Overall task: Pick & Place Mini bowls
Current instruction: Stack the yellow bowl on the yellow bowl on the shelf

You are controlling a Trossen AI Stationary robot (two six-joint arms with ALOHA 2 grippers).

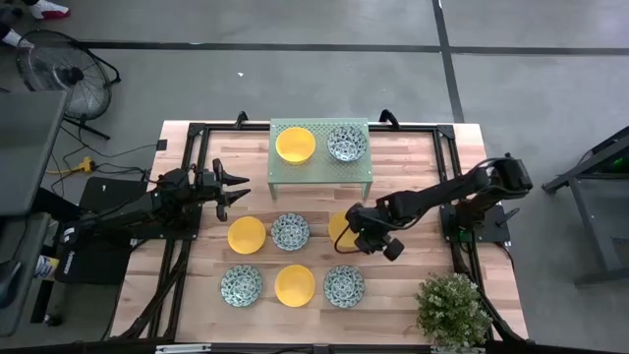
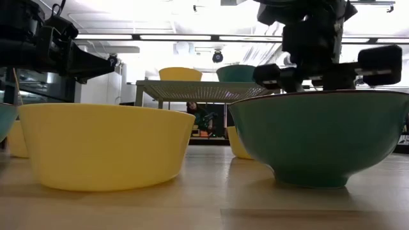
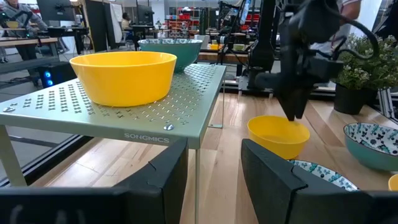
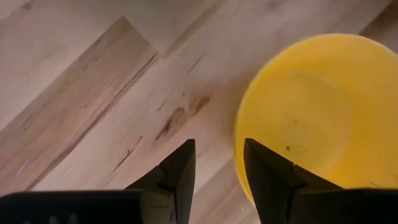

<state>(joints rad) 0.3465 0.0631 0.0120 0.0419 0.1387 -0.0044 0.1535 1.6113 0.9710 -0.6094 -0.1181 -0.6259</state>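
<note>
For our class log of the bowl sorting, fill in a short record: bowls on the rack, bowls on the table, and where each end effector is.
On rack: yellow bowl, patterned bowl on the green rack
On table: six bowls, three yellow, three patterned
Right end effector: open, over the rim of a yellow table bowl, nothing held
Left end effector: open, empty, waiting left of the rack

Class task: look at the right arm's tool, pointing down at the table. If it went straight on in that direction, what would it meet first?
Most likely the rim of the yellow bowl right under the right tool, whose fingers stand apart around that edge. Beside it lies bare table; depth is hard to judge.
</note>
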